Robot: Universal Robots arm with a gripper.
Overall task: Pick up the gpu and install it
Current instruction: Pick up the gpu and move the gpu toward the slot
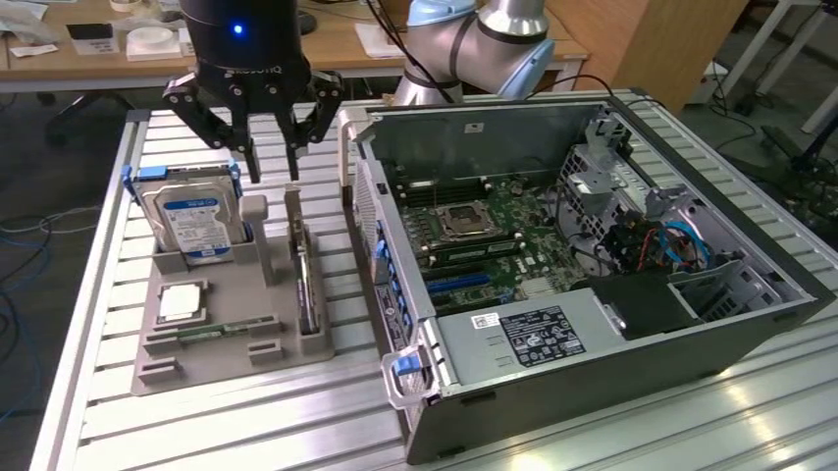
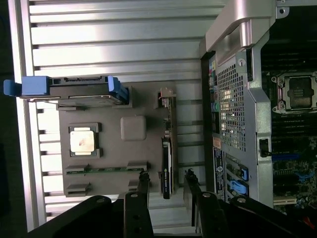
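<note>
The gpu point(image 1: 304, 270) stands on its long edge in a slot of the grey holder point(image 1: 223, 361), a thin green board with dark parts. My gripper point(image 1: 271, 175) hangs open just above the card's far end, apart from it. In the wrist view the gpu point(image 2: 167, 148) runs between my two dark fingertips point(image 2: 143, 181), and the gripper point(image 2: 167, 181) has one finger on each side of it with a gap to the card. Nothing is held.
On the grey holder point(image 2: 148, 106) also stand a blue-framed hard drive point(image 1: 196, 221), a processor point(image 1: 181, 302) and a memory stick point(image 1: 216, 332). The open computer case point(image 1: 733, 329) lies at the exterior view's right, its motherboard point(image 1: 485, 235) and blue slots point(image 1: 458, 285) exposed. The table is ribbed metal.
</note>
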